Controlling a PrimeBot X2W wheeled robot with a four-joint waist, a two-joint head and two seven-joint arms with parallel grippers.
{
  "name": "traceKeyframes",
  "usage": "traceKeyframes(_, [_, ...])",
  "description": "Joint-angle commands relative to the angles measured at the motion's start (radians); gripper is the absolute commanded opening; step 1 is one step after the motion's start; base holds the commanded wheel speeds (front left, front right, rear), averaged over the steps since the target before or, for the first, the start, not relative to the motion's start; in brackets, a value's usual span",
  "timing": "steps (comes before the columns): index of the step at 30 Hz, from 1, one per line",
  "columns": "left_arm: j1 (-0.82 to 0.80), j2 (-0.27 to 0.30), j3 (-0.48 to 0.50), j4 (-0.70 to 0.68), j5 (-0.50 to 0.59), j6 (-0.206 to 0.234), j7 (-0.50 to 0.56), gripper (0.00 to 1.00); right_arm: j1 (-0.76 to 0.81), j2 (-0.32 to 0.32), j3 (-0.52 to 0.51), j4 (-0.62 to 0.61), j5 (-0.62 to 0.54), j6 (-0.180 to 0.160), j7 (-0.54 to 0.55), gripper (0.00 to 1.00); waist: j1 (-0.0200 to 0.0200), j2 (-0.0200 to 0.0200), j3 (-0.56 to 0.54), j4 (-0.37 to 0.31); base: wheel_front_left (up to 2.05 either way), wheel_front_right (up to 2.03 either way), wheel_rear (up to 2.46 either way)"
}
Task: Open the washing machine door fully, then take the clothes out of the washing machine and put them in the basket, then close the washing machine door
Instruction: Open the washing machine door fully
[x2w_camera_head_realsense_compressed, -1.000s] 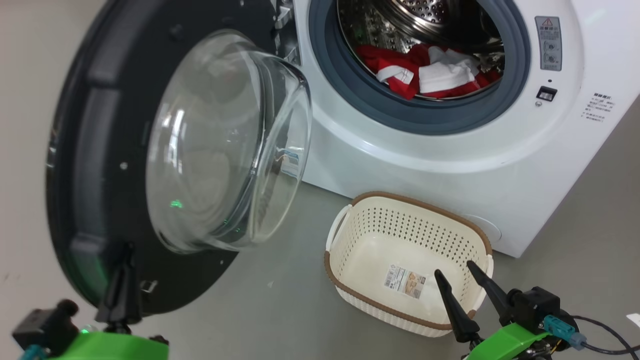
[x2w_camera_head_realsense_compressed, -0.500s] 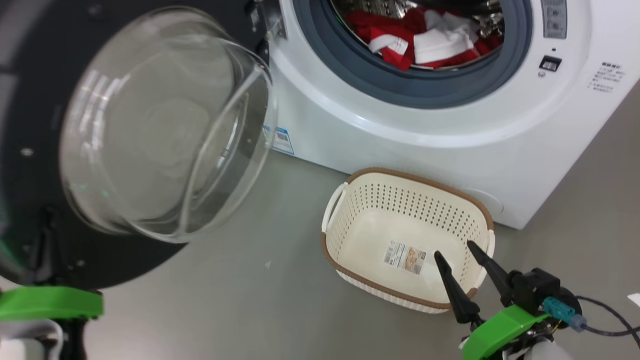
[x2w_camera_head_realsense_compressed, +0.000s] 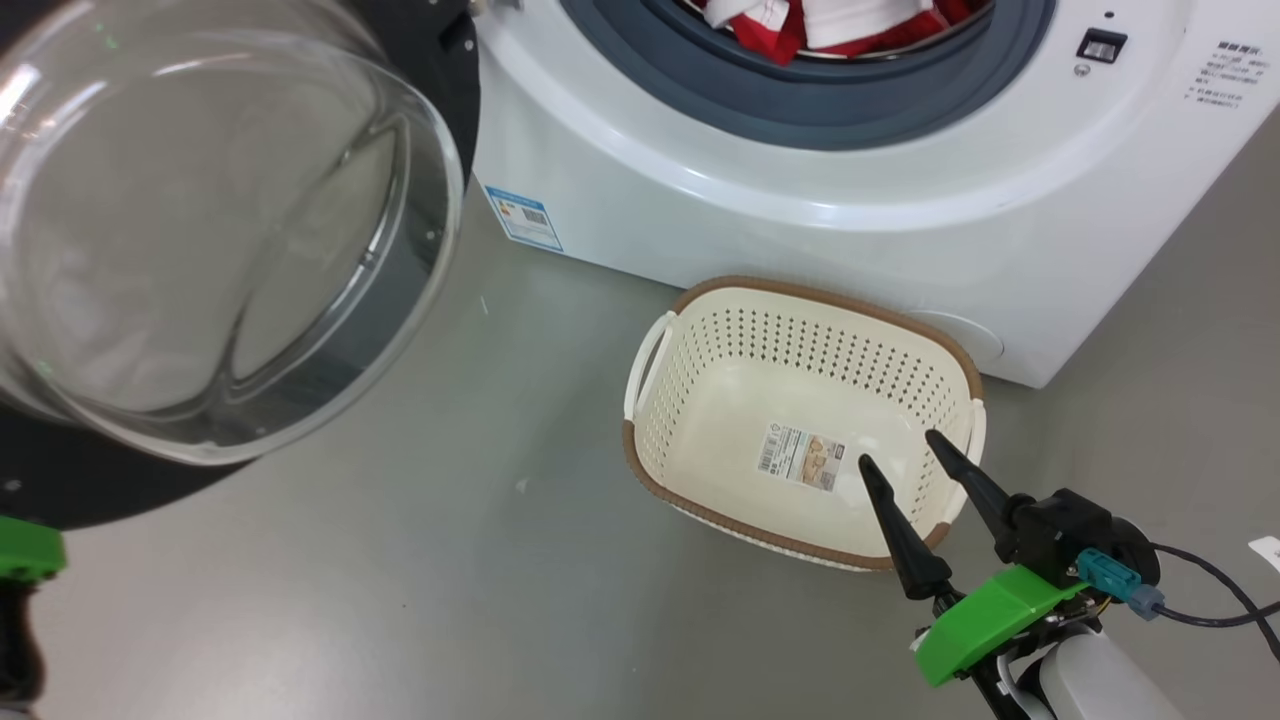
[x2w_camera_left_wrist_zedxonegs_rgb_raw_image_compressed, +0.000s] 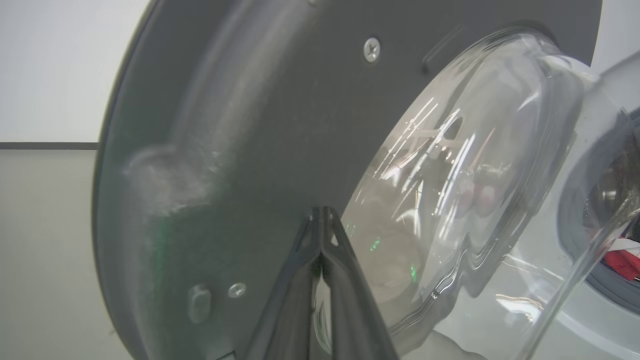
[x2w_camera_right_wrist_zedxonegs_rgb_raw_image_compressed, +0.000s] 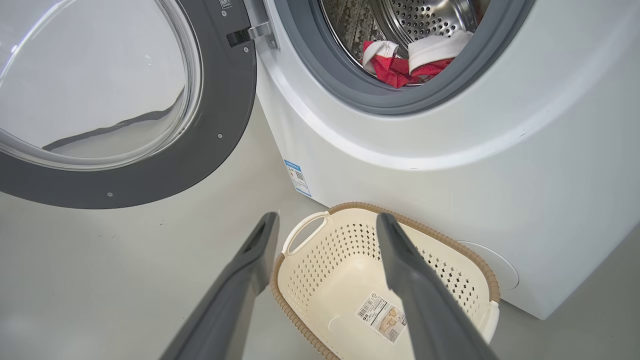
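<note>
The washing machine door (x2w_camera_head_realsense_compressed: 60, 480) stands swung out to the left, its glass bowl (x2w_camera_head_realsense_compressed: 200, 230) bulging toward me. My left gripper (x2w_camera_left_wrist_zedxonegs_rgb_raw_image_compressed: 322, 210) is shut, its tips at the door's dark inner face (x2w_camera_left_wrist_zedxonegs_rgb_raw_image_compressed: 250, 125) beside the glass. Red and white clothes (x2w_camera_head_realsense_compressed: 770, 25) lie in the drum of the washing machine (x2w_camera_head_realsense_compressed: 800, 220); the right wrist view shows those clothes (x2w_camera_right_wrist_zedxonegs_rgb_raw_image_compressed: 400, 67) behind the grey ring. The cream basket (x2w_camera_head_realsense_compressed: 800, 290) sits on the floor before the machine, holding just a sticker. My right gripper (x2w_camera_head_realsense_compressed: 896, 448) hangs open over the basket's near right corner, nothing between its fingers.
Grey floor spreads between the door and the basket (x2w_camera_right_wrist_zedxonegs_rgb_raw_image_compressed: 435, 235). A small blue label (x2w_camera_head_realsense_compressed: 522, 215) marks the machine's lower left corner. A black cable (x2w_camera_head_realsense_compressed: 1210, 600) trails from my right wrist. The green part of my left arm (x2w_camera_head_realsense_compressed: 25, 550) shows at the left edge.
The head camera has shifted, so the whole picture moved. The door has swung further out from the machine, with my shut left gripper following it. My right gripper stays open over the basket.
</note>
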Motion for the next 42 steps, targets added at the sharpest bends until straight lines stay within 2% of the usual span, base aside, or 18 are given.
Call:
traceKeyframes(1, [-0.034, 0.077, 0.048, -0.003, 0.012, 0.002, -0.005, 0.0, -0.025, 0.001, 0.023, -0.02, -0.012, 0.006, -0.012, 1.0, 0.0, 0.0, 0.015, -0.008, 0.0, 0.0, 0.0])
traceKeyframes(14, [-0.129, 0.129, 0.117, 0.126, 0.071, 0.002, -0.005, 0.0, -0.055, 0.0, 0.02, -0.017, -0.029, 0.006, -0.012, 1.0, 0.0, 0.0, 0.059, -0.022, 0.0, 0.0, 0.0])
traceKeyframes(24, [-0.129, 0.141, 0.114, 0.164, 0.06, 0.002, -0.005, 0.0, -0.047, 0.005, 0.017, -0.014, -0.021, 0.006, -0.012, 1.0, 0.0, 0.0, 0.023, -0.03, 0.0, 0.0, 0.0])
traceKeyframes(31, [-0.031, 0.101, 0.068, 0.104, 0.046, 0.002, -0.005, 0.0, -0.015, 0.011, 0.02, -0.017, -0.002, 0.006, -0.012, 1.0, 0.0, 0.0, -0.045, -0.031, 0.0, 0.0, 0.0])
traceKeyframes(42, [0.182, -0.02, 0.008, -0.079, 0.031, 0.002, -0.005, 0.0, 0.052, 0.018, 0.025, -0.028, 0.026, 0.006, -0.012, 1.0, 0.0, 0.0, -0.148, -0.049, 0.0, 0.0, 0.0])
